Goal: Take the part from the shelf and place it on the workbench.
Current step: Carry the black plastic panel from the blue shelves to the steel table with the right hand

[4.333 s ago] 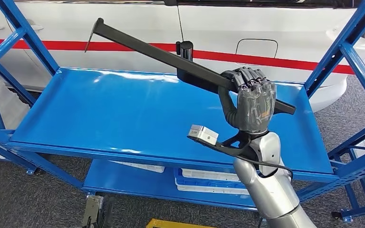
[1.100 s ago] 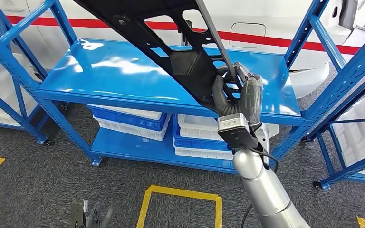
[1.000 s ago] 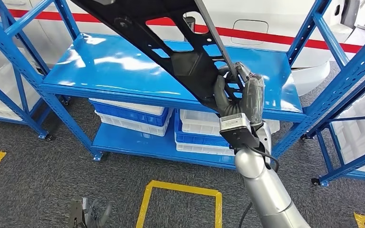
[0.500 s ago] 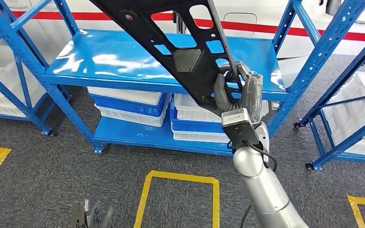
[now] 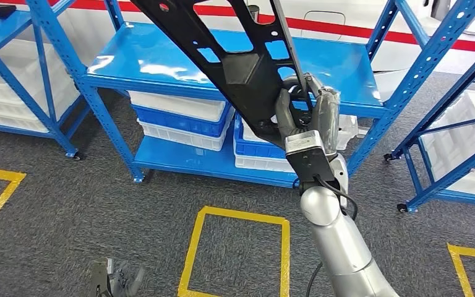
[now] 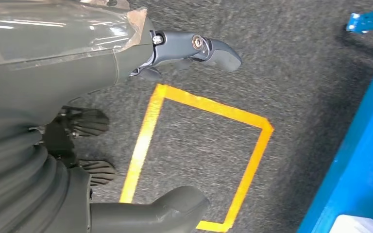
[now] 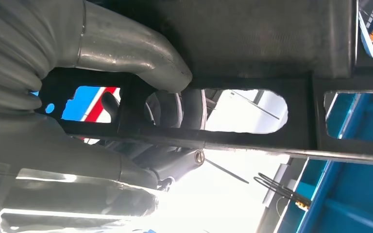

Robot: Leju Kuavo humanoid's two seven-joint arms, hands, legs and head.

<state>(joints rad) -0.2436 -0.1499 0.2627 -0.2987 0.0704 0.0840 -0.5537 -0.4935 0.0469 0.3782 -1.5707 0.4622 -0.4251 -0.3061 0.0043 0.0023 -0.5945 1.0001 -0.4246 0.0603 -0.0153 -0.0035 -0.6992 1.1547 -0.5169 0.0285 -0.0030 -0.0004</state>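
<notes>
A long black part [image 5: 235, 55] with cut-out openings slants from the top of the head view down to my right hand [image 5: 306, 114], which grips its lower end, raised in front of the blue shelf [image 5: 161, 59]. In the right wrist view my thumb and fingers [image 7: 126, 53] wrap the black part [image 7: 252, 48] through one of its openings. My left hand [image 6: 68, 77] hangs low over the grey floor with its fingers apart and nothing in them; it also shows in the head view as my left hand [image 5: 114, 278] at the bottom.
White and blue bins [image 5: 179, 114] sit on the shelf's lower level. More blue racks stand at the left [image 5: 43, 55] and right [image 5: 445, 93]. A white vehicle with a red stripe [image 5: 346, 28] is behind. Yellow floor outlines [image 5: 238, 253] mark the grey carpet.
The camera has pulled back and turned; the shelf has shifted up and right in view, and more floor shows. My right hand still holds the black part, lifted clear of the shelf top.
</notes>
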